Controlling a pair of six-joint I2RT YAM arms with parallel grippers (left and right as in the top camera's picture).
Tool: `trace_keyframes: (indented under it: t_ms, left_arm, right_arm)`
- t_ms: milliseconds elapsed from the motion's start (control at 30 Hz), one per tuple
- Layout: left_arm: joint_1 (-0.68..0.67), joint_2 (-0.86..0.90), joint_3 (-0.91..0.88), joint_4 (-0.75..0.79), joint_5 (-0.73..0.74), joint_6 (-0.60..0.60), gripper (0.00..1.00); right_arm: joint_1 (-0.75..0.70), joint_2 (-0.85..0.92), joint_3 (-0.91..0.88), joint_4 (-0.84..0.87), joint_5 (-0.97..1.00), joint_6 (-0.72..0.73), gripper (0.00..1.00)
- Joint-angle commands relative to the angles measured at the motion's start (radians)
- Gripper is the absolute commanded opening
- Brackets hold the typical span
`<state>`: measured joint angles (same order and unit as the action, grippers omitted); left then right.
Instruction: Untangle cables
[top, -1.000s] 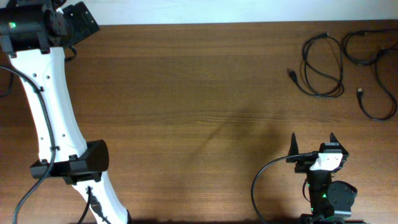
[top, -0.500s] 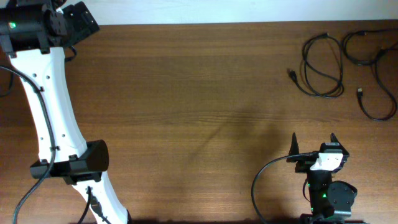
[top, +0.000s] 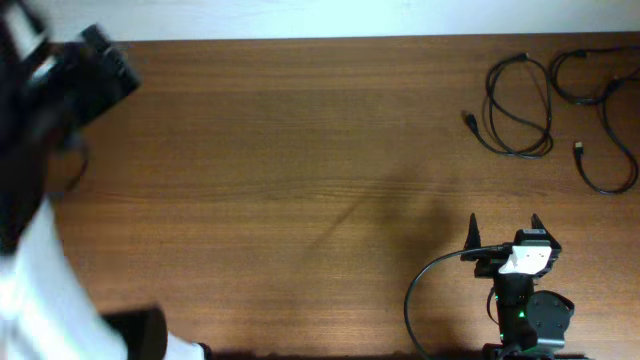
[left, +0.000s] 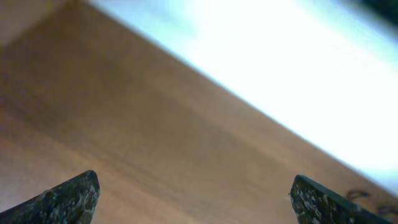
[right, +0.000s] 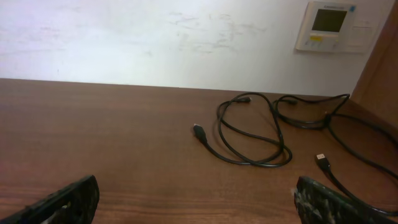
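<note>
The cables (top: 520, 105) are lying on the table (top: 300, 150) in its far right corner, with nothing holding them. The first cable (right: 252, 134) is forming a long loose loop, one plug end pointing toward the table's middle. The second cable (right: 311, 115) is curling just beside it on the right, a small plug on its near end. I cannot tell whether the two are touching where they come closest.

The right hand (top: 504, 222) is sitting low at the near edge of the table, its fingers standing wide apart with nothing between them. In the right wrist view the right hand (right: 199, 205) is facing the cables, which are lying ahead of it and a little to its right, well apart from the fingertips. A pale wall (right: 124, 37) with a small control panel (right: 329, 25) is rising behind them.

The left arm (top: 30, 260) is showing only as a blur along the left edge of the overhead view. The left hand (left: 196, 199) is also spread wide and gripping nothing, hanging over bare wood on the side of the table opposite the cables.
</note>
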<state>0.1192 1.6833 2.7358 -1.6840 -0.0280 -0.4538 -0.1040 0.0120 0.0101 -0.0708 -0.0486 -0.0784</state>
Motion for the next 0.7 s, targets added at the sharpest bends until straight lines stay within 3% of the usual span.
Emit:
trace_keyframes:
  t_ms: [0, 67, 267, 433, 667]
  left_arm:
    - [0.002, -0.175, -0.024, 0.011, 0.020, 0.121, 0.99]
    - [0.002, -0.267, -0.119, 0.063, 0.006, 0.142, 0.99]
    - [0.002, -0.737, -0.895, 0.575, 0.025, 0.142, 0.99]
    - [0.002, -0.905, -1.201, 0.791, 0.039, 0.142, 0.99]
    - [0.027, -1.109, -1.728, 1.343, 0.166, 0.142, 0.99]
  right_arm:
    - [-0.006, -0.008, -0.005, -0.006, 0.008, 0.008, 1.00]
    - [-0.006, -0.008, -0.005, -0.006, 0.008, 0.008, 1.00]
    - [-0.006, -0.008, -0.005, -0.006, 0.008, 0.008, 1.00]
    - [-0.006, -0.008, -0.005, -0.006, 0.008, 0.008, 1.00]
    - [-0.006, -0.008, -0.005, -0.006, 0.008, 0.008, 1.00]
